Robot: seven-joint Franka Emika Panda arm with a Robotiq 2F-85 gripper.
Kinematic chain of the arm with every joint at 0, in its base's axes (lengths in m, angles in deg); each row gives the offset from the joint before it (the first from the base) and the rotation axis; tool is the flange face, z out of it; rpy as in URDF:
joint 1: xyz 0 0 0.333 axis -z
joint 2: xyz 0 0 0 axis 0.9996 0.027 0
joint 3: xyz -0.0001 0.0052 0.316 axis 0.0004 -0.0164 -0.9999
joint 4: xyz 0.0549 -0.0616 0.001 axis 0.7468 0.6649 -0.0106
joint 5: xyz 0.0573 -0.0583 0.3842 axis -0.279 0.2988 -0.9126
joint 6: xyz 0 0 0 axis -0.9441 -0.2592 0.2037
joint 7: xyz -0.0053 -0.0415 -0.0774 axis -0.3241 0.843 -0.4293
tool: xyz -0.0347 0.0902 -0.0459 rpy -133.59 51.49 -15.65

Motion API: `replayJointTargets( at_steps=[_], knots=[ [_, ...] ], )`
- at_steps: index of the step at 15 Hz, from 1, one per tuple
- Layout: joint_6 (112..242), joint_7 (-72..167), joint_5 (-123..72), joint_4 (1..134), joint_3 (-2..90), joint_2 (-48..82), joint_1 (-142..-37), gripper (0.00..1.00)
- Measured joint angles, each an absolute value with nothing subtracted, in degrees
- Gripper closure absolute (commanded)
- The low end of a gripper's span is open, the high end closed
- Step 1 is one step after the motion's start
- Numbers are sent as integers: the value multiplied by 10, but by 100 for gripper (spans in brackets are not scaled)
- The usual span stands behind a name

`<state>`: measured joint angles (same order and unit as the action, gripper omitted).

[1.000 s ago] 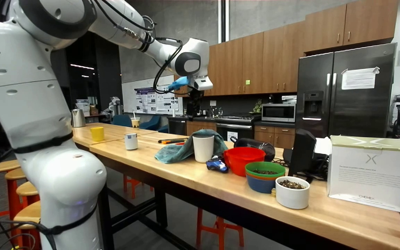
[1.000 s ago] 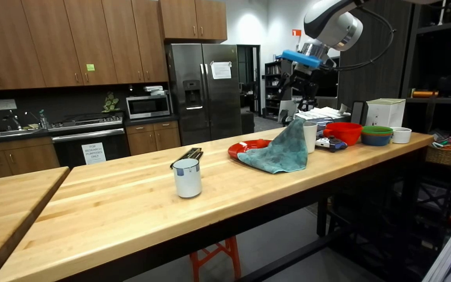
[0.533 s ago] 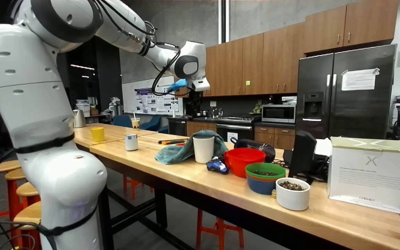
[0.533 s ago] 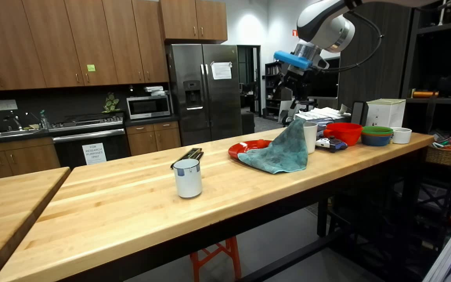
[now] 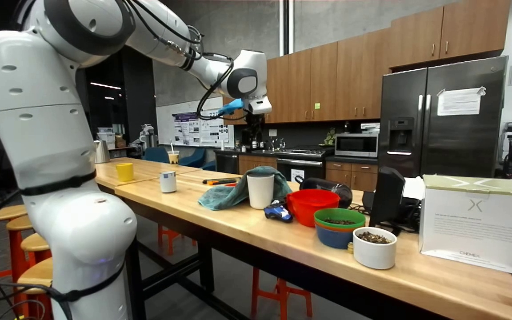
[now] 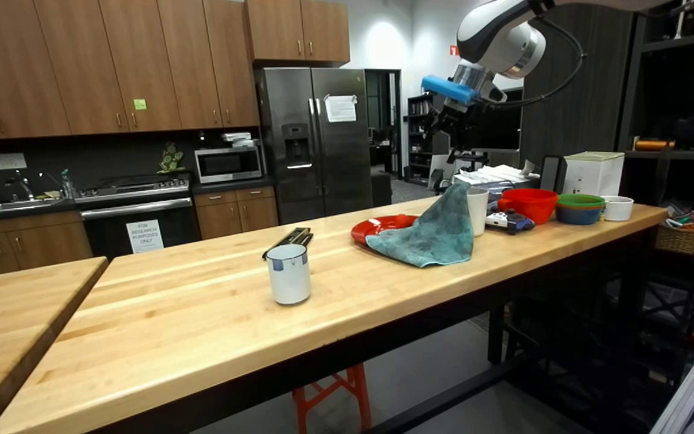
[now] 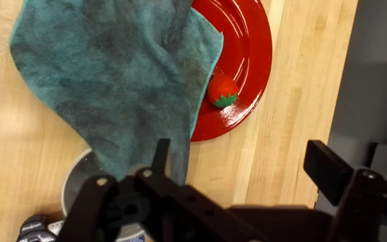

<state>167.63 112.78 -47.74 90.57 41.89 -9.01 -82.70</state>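
My gripper (image 7: 239, 151) is open and empty, with its two fingers wide apart in the wrist view. It hangs well above the table in both exterior views, dark against the background (image 5: 252, 135) (image 6: 446, 141). A teal cloth (image 7: 123, 74) lies partly over a red plate (image 7: 259, 43) and drapes onto a white cup (image 7: 74, 178). A red strawberry-like toy with green leaves (image 7: 223, 90) sits on the plate beside the cloth's edge. The cloth (image 6: 428, 232), plate (image 6: 374, 228) and cup (image 6: 478, 211) also show in an exterior view. The gripper touches none of them.
A red bowl (image 5: 311, 206), stacked bowls (image 5: 337, 235), a white bowl (image 5: 374, 255), a blue game controller (image 5: 278, 210) and a white box (image 5: 476, 222) stand along the table. A white mug (image 6: 288, 277) and dark tools (image 6: 293, 238) stand toward the other end.
The arm and gripper have shifted a little, leftward in an exterior view, mostly in the first half second. The hand has since risen slightly. The table objects have not moved.
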Motion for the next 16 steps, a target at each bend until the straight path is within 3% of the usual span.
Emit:
replayJointTargets(
  at_steps=[16],
  knots=[
    [1688, 1064, -477, 914, 474, -105, -805, 0]
  ],
)
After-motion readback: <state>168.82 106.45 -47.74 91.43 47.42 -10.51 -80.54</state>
